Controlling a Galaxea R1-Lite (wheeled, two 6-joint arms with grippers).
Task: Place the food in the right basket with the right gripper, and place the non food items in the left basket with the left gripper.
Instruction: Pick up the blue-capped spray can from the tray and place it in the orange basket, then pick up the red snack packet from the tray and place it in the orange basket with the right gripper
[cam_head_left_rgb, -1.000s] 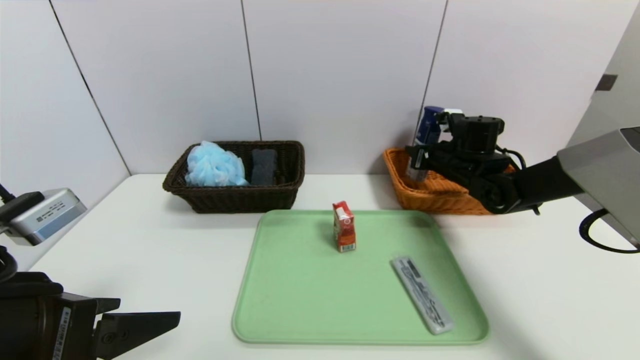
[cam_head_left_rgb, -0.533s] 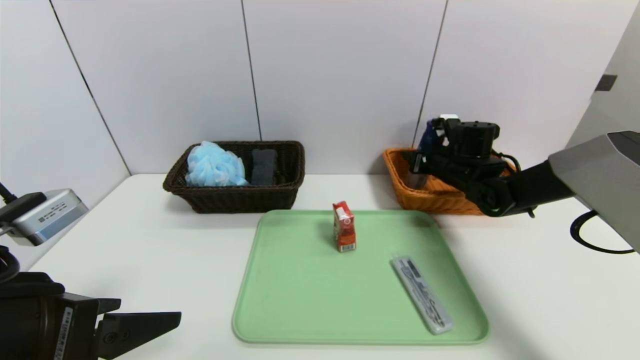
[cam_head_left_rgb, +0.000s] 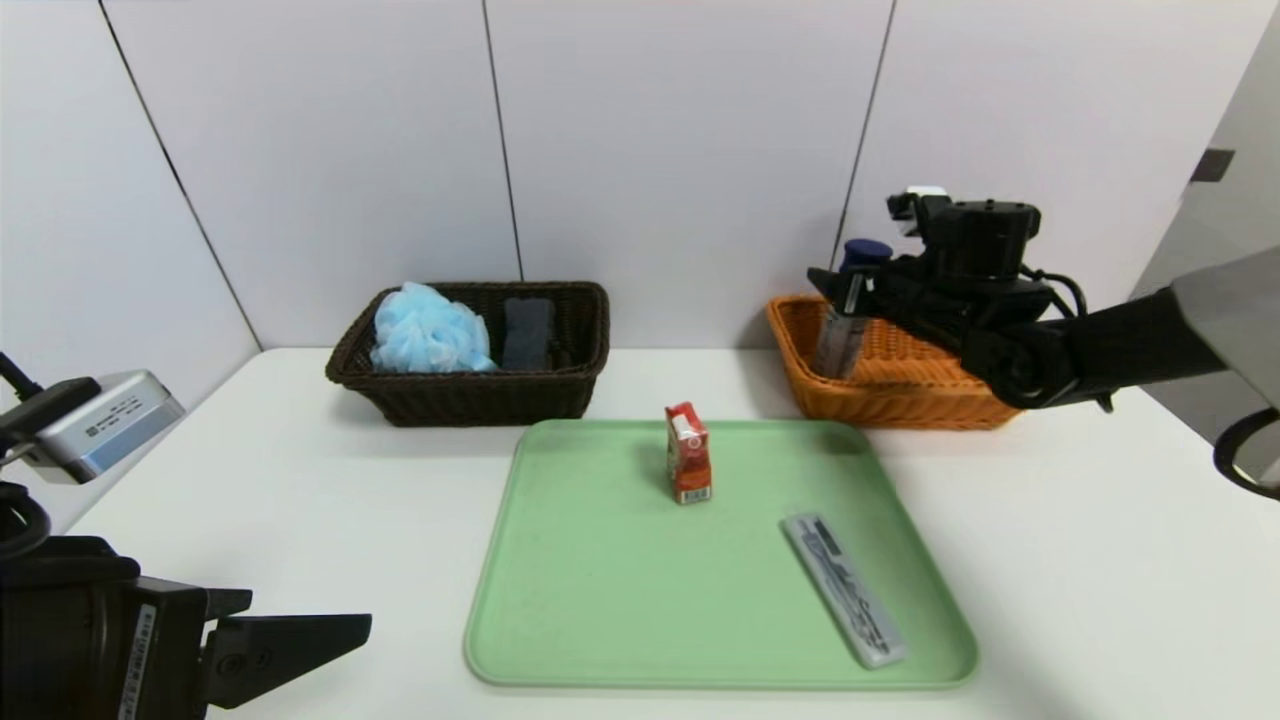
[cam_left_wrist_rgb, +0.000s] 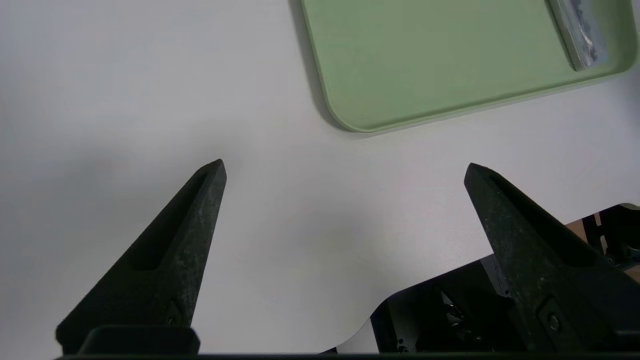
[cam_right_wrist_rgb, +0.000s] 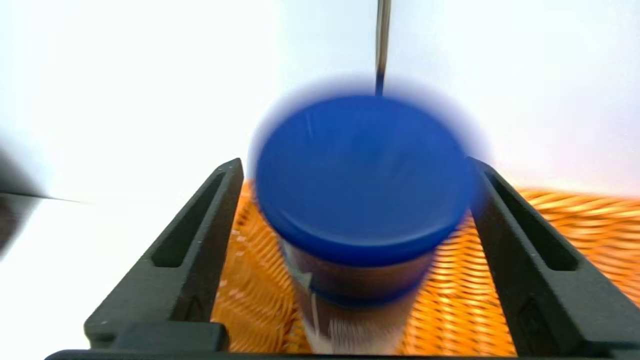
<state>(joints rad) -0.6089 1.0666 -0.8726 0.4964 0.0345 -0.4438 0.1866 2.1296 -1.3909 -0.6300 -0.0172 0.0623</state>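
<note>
Upright in the orange basket (cam_head_left_rgb: 900, 385), a blue-capped container (cam_head_left_rgb: 845, 330) stands between my right claw's (cam_right_wrist_rgb: 356, 172) spread fingers — freed, untouched — my left claw (cam_left_wrist_rgb: 345, 170) parked apart.

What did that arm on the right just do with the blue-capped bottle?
The right gripper opened, let go of the bottle in the orange basket and rose. The carton, the grey packet and the left gripper stayed put.
</note>
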